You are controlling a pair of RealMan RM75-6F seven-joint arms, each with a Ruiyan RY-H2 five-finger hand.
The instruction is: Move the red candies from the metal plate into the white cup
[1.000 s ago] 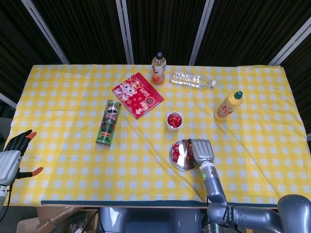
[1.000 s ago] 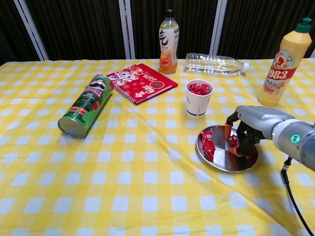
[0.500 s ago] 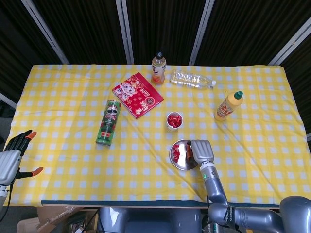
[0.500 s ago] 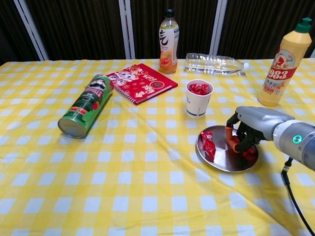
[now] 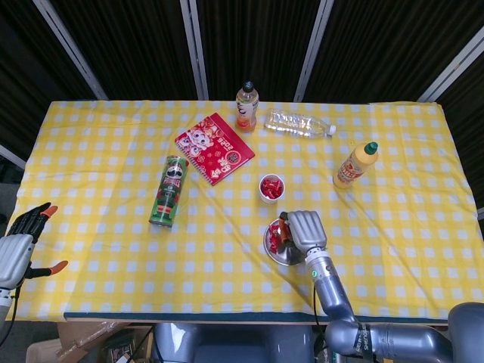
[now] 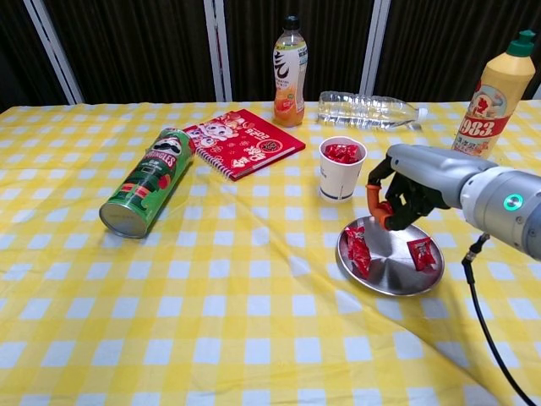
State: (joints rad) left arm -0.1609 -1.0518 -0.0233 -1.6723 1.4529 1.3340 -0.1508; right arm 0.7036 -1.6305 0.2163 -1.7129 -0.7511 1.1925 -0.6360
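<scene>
Yellow-checked tablecloth is carrying a white cup [image 6: 341,168] already holding candies; beside it, the metal plate [image 6: 390,269] is keeping 3 red candies [image 6: 356,248] while the right hand [image 6: 397,196] is pinching another above it.

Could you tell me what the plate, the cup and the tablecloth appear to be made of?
The metal plate looks like polished steel: grey, shiny and mirror-like. The white cup seems to be paper, matte with a thin rolled rim, though plastic is possible. The tablecloth appears to be woven fabric, yellow and white checked, with soft wrinkles.
</scene>
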